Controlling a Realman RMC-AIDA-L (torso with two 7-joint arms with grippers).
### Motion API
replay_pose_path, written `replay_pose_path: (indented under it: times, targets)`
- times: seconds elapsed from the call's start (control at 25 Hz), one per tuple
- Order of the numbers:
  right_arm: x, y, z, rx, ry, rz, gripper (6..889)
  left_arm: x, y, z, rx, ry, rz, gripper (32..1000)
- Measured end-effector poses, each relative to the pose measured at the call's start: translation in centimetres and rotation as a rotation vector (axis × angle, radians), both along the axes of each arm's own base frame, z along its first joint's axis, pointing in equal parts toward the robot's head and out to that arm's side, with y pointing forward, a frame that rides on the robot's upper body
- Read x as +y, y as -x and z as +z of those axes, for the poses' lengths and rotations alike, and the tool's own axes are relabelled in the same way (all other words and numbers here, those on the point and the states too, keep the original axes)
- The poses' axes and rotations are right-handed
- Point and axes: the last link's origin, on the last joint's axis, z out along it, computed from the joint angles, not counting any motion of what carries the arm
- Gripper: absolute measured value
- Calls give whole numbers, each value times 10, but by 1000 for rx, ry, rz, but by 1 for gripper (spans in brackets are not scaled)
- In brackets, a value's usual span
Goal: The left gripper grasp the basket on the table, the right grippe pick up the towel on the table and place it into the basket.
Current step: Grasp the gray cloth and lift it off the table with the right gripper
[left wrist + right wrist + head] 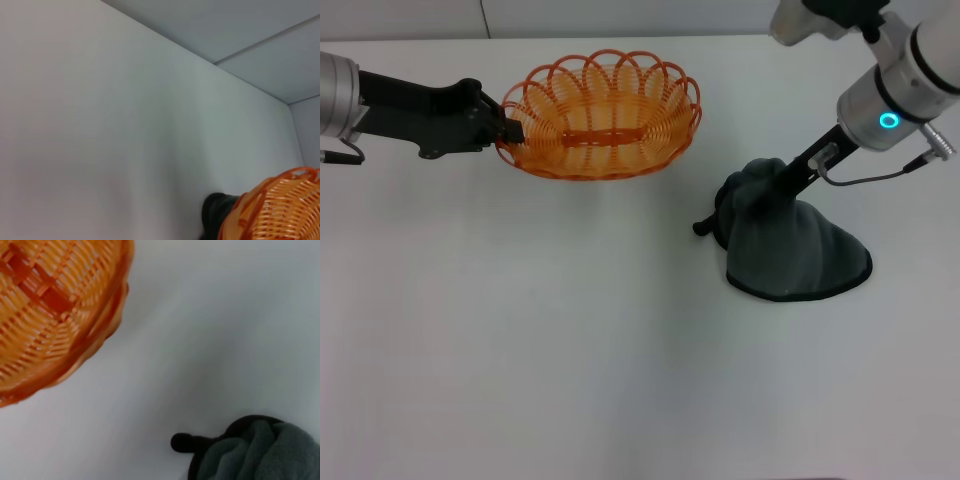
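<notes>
Pinching the towel (790,245) (unlifted, near worktop's right edge), right gripper (760,205); left gripper (510,130) grasps basket (605,115); transfer remains.

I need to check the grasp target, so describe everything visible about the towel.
The towel is dark grey-green, soft cloth as it looks, lying on the white table to the robot's right of the orange basket, apart from it. Its lower part spreads flat in a rounded fan; its upper part is bunched into a raised peak where the right gripper pinches it. A bit of its black edging pokes out beside the folds. Nothing else touches it.
</notes>
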Motion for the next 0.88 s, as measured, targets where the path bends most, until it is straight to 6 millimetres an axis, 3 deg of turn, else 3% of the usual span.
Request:
replay_pose_path:
  times: [0.12,0.56,0.68,0.88]
  targets:
    - [0,0,-2,-4,-4,13,750,0,0,0,0,1,-1,86]
    - [2,-2,-2,-13,-11,42,526,-1,0,-1,2,3,-4,86]
    - [2,-4,-1,-8,-18,39,289,-1,0,-1,2,3,-4,86]
    - [3,-4,2,4,-16,44,98,-1,2,-1,2,2,-1,86]
